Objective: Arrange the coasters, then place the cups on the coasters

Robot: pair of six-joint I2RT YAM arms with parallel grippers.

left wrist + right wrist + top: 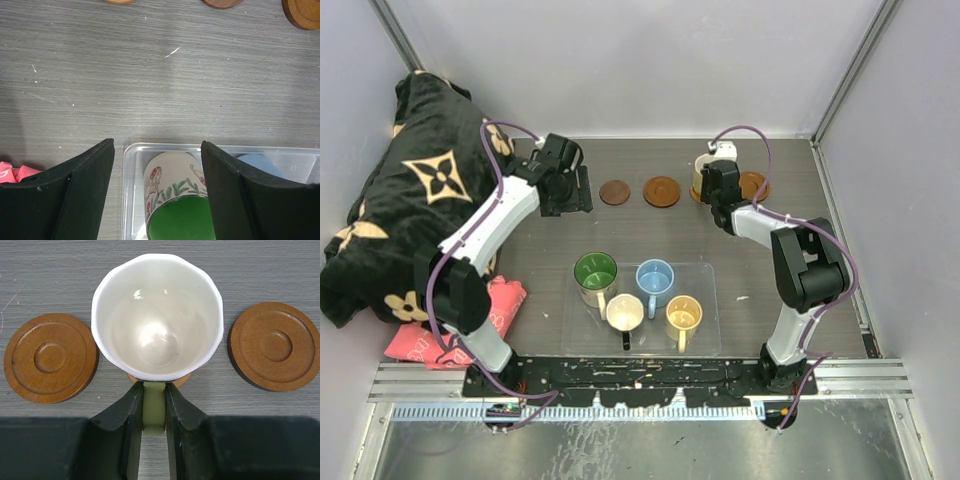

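My right gripper [154,390] is shut on the olive handle of a white-inside cup [157,315], seen at the table's back right as the cup [707,166]. The cup is upright over an orange-brown coaster [183,380]; I cannot tell whether they touch. More coasters lie to its left [50,357] and right [274,346], and another coaster [614,192] lies further left. My left gripper [582,190] is open and empty; in its wrist view the left gripper [157,146] frames the green-inside cup [175,205]. The blue [654,277], cream [624,312] and yellow [683,315] cups stand with it in the tray.
The clear plastic tray [710,335] sits at the middle front. A black blanket with gold patterns [410,200] is heaped at the left, with a pink cloth [420,335] in front of it. Walls close in the back and both sides.
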